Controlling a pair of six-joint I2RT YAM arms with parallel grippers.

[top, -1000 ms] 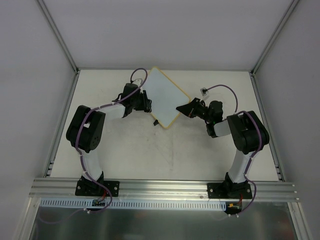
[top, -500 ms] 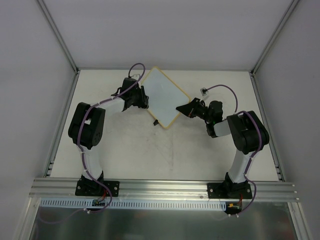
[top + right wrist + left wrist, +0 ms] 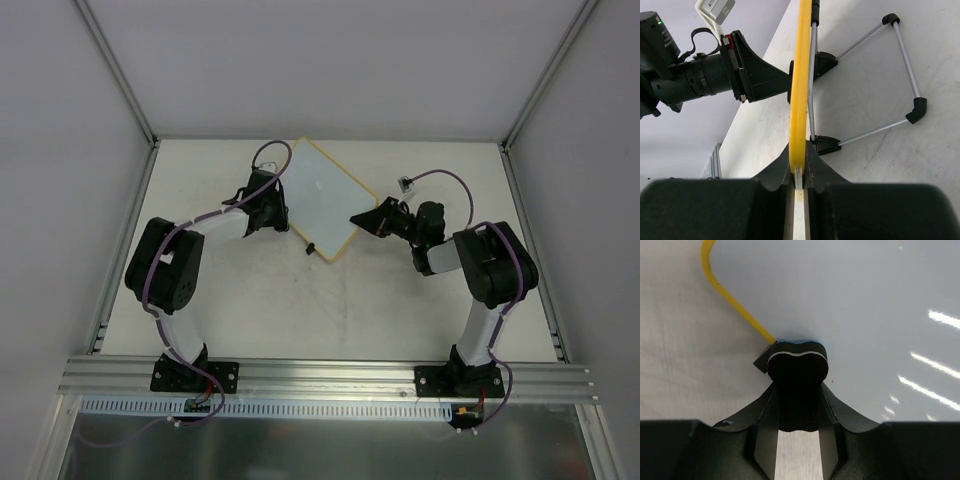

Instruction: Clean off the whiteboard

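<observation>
The whiteboard [image 3: 325, 195] stands as a diamond at the back middle of the table, white with a thin yellow rim. Its face looks blank apart from tiny specks in the left wrist view [image 3: 865, 300]. My left gripper [image 3: 283, 212] is shut on a black eraser [image 3: 797, 365], which presses on the board next to the yellow rim [image 3: 735, 305] at its left edge. My right gripper [image 3: 363, 218] is shut on the board's right rim, seen edge-on in the right wrist view [image 3: 801, 90], with the gripper [image 3: 799, 172] clamped round it.
A black clip [image 3: 311, 246] sticks out at the board's near corner. A wire stand with black end caps [image 3: 910, 75] folds out behind the board. A small white camera with a purple cable [image 3: 407, 183] sits on my right wrist. Frame posts and walls ring the table.
My left gripper with the eraser slid up along the board's left edge, then back down and left. The board shifted slightly. The right gripper kept its hold.
</observation>
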